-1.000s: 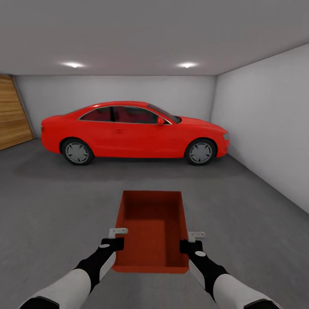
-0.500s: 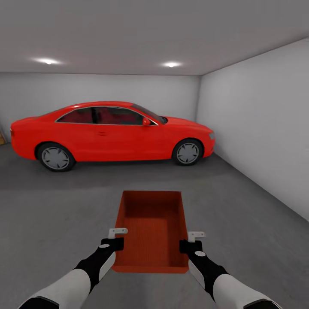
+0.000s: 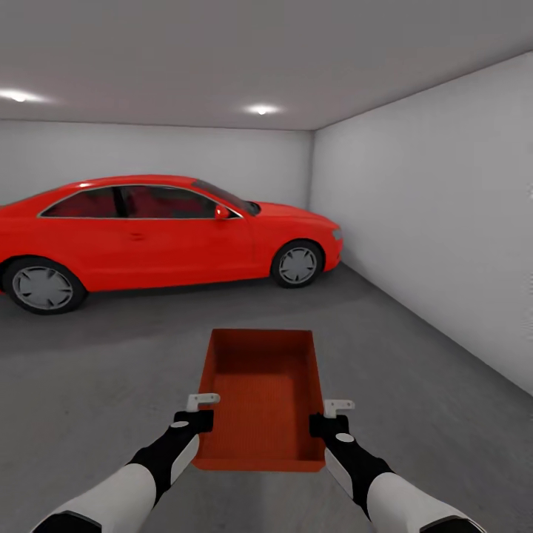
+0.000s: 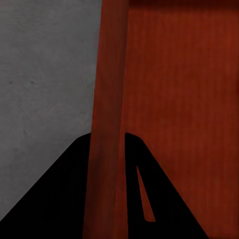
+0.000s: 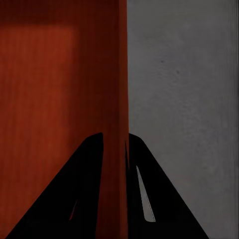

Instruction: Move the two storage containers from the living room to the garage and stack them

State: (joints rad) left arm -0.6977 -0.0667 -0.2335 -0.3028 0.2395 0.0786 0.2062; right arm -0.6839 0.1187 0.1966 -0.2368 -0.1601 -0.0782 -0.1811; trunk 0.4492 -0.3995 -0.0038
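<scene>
An orange-red storage container (image 3: pixel 263 396), lidless and empty, sits at the lower centre of the head view, held up in the air between the robot's two arms. Its long axis runs away from the camera, with the near end wall lowest in the frame.

The left gripper (image 3: pixel 198 411) grips the container's left wall near the near corner, and the right gripper (image 3: pixel 332 414) grips the right wall opposite. In the left wrist view, the dark fingers (image 4: pixel 67 199) sit on either side of the red wall, pinching it, with the container's ribbed inner bottom (image 4: pixel 179 99) on one side and grey concrete on the other. The right wrist view shows the same: the fingers (image 5: pixel 164 199) pinching the container's wall (image 5: pixel 112 99).

Below the container lies the dark grey, mottled floor (image 3: pixel 414 385) of the garage. A bright red car (image 3: pixel 155 229) stands side-on at the middle left of the head view, its front wheel near the centre and its tail cut off by the left edge. A plain pale grey wall (image 3: pixel 437 215) fills the right side, another runs behind the car, and two ceiling lights (image 3: pixel 260 109) glow at the top.
</scene>
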